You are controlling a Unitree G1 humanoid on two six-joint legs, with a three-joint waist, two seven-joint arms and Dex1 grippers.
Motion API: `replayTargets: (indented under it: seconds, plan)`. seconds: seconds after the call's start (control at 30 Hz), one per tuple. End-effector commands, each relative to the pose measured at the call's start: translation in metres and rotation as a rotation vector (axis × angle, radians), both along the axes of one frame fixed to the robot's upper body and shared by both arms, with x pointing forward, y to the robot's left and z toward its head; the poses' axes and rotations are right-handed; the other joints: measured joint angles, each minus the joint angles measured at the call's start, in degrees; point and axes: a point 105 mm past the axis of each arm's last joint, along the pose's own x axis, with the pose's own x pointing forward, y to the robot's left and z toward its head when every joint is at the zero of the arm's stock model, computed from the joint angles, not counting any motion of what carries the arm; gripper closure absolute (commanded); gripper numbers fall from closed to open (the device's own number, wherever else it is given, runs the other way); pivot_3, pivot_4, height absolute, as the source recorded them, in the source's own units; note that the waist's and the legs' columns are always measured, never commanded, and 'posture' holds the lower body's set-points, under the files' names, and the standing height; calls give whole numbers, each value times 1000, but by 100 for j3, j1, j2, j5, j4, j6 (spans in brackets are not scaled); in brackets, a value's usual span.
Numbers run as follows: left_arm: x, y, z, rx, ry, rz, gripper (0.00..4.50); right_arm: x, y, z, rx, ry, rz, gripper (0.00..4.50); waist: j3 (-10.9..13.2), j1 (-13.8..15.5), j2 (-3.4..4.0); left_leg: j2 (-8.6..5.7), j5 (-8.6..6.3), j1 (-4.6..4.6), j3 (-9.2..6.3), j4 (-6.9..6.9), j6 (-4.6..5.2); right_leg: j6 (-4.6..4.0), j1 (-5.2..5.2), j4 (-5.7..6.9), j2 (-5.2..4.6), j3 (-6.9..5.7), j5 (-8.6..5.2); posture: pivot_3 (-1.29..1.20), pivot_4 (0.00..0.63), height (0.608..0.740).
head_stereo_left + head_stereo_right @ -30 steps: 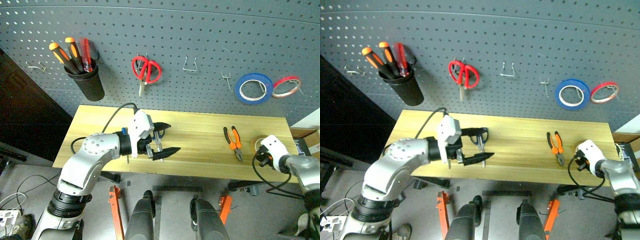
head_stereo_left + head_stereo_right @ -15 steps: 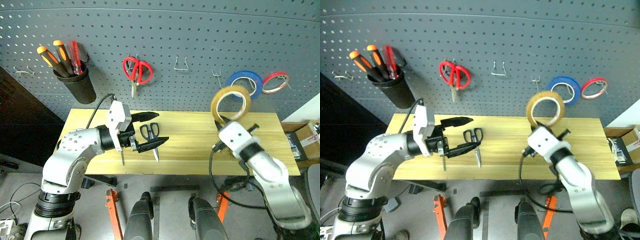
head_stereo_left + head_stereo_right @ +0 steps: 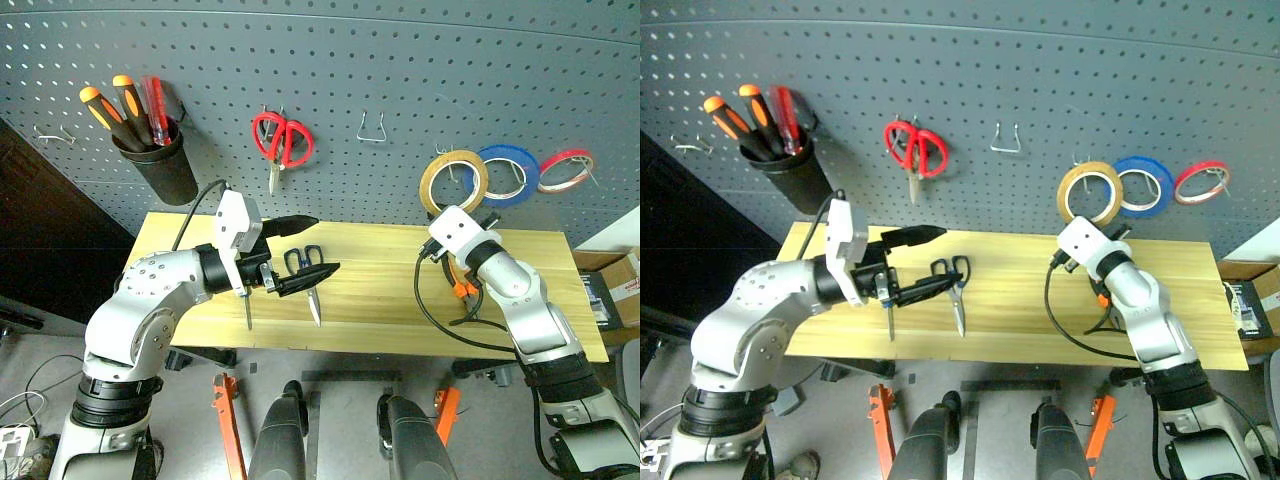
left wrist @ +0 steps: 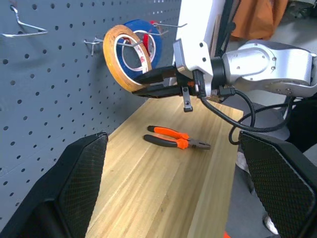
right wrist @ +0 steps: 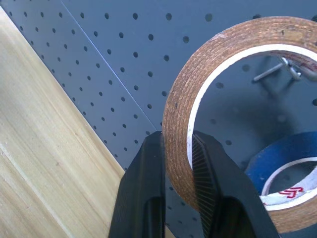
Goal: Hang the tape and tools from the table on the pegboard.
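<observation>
**Tape roll held up at pegboard hook, tools on bench**

Right end effector point(image 5: 176, 163) pinches the rim of the tan tape roll point(image 3: 453, 181), one finger on each side of the ring wall, jaws closed on it. Roll is upright, raised against the pegboard point(image 3: 400, 70), at the small metal hook point(image 5: 275, 69) just left of the blue tape ring point(image 3: 508, 175); cannot tell if the roll is on the hook. Red tape ring point(image 3: 565, 170) hangs further right.

Left end effector point(image 3: 300, 250) is wide open, fingers spread apart, nothing between them, hovering over the left half of the bench point(image 3: 380, 320). A small screwdriver point(image 3: 246, 305) shows just beside its wrist; the grip on it cannot be told.

Dark-looped scissors point(image 3: 306, 275) lie flat on the bench, partly under the left fingers. Orange-and-black pliers point(image 4: 176, 139) lie on the bench below the right arm.

On the pegboard: red-looped scissors point(image 3: 280, 140), black cup point(image 3: 155, 165) with orange-handled screwdrivers point(image 3: 115, 105), a bare wire hook point(image 3: 372, 128).
</observation>
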Motion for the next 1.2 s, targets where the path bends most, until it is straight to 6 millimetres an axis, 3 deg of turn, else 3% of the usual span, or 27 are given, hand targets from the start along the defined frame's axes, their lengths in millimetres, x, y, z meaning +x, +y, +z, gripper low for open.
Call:
replayTargets:
  seconds: [0.03, 0.17, 0.27, 0.3, 0.53, 0.83, 1.2]
  plan:
    - [-7, -3, 4, 10, -31, -22, 0, -16, 0, -4, 45, 9, 4, 2483, 0, 9, 0, 0, 0, 0, 0, 0, 0, 0, 1, 0, 0, 0, 0, -44, 304, 740]
    - [-7, 7, -9, 71, -1, -20, 0, -43, -6, -33, 202, 160, -73, 1142, -1, 12, 0, 1, 0, 0, 0, 0, -1, 0, 1, 0, 0, 1, 0, -59, 298, 740]
    - [-10, 19, -35, 207, 40, -58, 0, -58, -20, -53, 356, 286, -224, 124, -2, -24, 3, 4, 1, 3, 3, 0, -2, -1, -1, 4, 0, 3, 0, -78, 297, 740]
    - [-10, 22, -39, 222, 47, -65, 0, -58, -24, -57, 390, 315, -271, 25, -3, -50, 4, 6, 1, 7, 8, 0, -4, -3, -2, 4, 0, 7, -1, -81, 297, 740]
    - [1, 32, -59, 349, 2, -74, 0, -39, -45, -92, 482, 513, -473, 25, -5, -84, 1, 18, 5, 4, 23, 0, -13, -76, -28, -2, -4, 6, 27, -100, 287, 740]
    - [0, 27, -60, 325, -13, -89, 0, 4, -70, -111, 597, 657, -554, 25, -8, -115, -3, 16, 17, -6, 34, -3, -6, -44, -31, 2, -1, 9, 51, -87, 272, 740]
    - [0, 25, -60, 317, -17, -85, 0, 14, -84, -135, 702, 856, -604, 25, -9, -157, -4, 14, 17, -4, 33, 1, -5, -35, -29, 17, 1, 8, 45, -80, 267, 740]
